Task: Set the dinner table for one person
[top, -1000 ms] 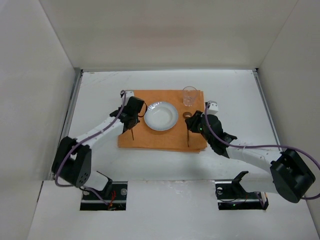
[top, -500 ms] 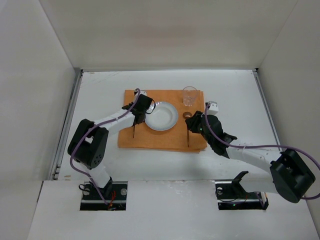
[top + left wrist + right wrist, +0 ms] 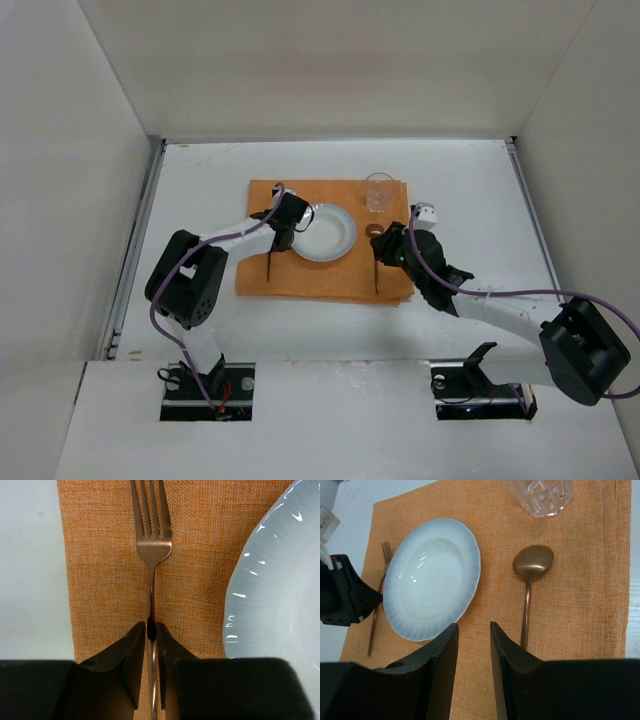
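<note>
On the white dinner table (image 3: pixel 470 190) lies an orange mat (image 3: pixel 320 275) with a pale plate (image 3: pixel 322 232) in its middle. A copper fork (image 3: pixel 152 545) lies flat on the mat left of the plate (image 3: pixel 280 580), tines pointing away. My left gripper (image 3: pixel 152 630) is closed round the fork's handle; in the top view it (image 3: pixel 284 230) sits at the plate's left rim. A copper spoon (image 3: pixel 532 562) lies right of the plate (image 3: pixel 432 577). My right gripper (image 3: pixel 474 630) is open and empty above the mat, over the spoon's handle.
A clear glass (image 3: pixel 379 192) stands on the mat's far right corner, beyond the spoon (image 3: pixel 375 262). The table is walled in by white panels at the back and sides. The left gripper (image 3: pixel 345 595) also shows in the right wrist view beside the fork (image 3: pixel 377 600).
My left gripper has moved right, toward the plate's left rim, and the fork has shifted a little right with it. The right arm has not moved.
</note>
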{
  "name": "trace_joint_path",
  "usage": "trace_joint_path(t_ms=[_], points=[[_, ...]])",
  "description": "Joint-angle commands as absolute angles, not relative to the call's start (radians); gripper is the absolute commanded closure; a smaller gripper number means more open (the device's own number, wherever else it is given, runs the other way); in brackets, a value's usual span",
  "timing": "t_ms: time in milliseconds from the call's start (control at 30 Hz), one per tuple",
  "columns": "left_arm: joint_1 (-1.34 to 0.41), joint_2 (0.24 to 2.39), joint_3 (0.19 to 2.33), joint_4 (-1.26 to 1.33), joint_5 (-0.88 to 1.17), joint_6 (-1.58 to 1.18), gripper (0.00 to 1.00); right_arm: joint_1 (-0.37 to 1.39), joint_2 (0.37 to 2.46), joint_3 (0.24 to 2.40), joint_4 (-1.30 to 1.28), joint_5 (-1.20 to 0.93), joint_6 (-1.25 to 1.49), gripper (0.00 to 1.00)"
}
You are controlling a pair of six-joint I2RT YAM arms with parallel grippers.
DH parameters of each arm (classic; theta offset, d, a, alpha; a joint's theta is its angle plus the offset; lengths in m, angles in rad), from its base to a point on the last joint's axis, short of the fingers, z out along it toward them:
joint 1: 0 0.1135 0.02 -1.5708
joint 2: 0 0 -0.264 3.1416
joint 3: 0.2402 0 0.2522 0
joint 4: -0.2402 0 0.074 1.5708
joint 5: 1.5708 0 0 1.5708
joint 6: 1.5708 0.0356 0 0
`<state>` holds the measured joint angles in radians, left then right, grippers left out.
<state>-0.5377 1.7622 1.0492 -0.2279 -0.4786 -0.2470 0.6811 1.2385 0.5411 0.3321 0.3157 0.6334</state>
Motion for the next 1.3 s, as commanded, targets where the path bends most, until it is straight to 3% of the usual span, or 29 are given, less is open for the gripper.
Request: trace_joint_path(t_ms=[0, 167, 300, 567, 800, 1133, 1267], points=[[-0.545, 1.744, 1.052, -0.25, -0.477, -0.241, 0.85, 0.68, 1.25, 0.552, 0.4, 0.322, 0.638, 0.63], [-0.545, 1.685, 1.042, -0.277, -0.494, -0.267, 0.68, 0.68, 1.249, 0.552, 0.405, 0.325, 0.638, 0.57], [-0.55, 1.593, 1.017, -0.293, -0.528, -0.293, 0.6, 0.68, 1.236, 0.551, 0.405, 0.33, 0.634, 0.51], [-0.496, 1.284, 0.876, -0.218, -0.534, -0.431, 0.56, 0.683, 1.246, 0.554, 0.407, 0.334, 0.635, 0.5], [-0.384, 1.146, 0.746, -0.202, -0.522, -0.566, 0.49, 0.708, 1.212, 0.558, 0.397, 0.354, 0.6, 0.46], [-0.262, 1.051, 0.696, -0.203, -0.518, -0.702, 0.43, 0.835, 0.798, 0.356, 0.672, 0.535, 0.485, 0.19], [-0.255, 1.054, 0.67, -0.206, -0.515, -0.732, 0.42, 0.837, 0.753, 0.339, 0.657, 0.62, 0.479, 0.17]])
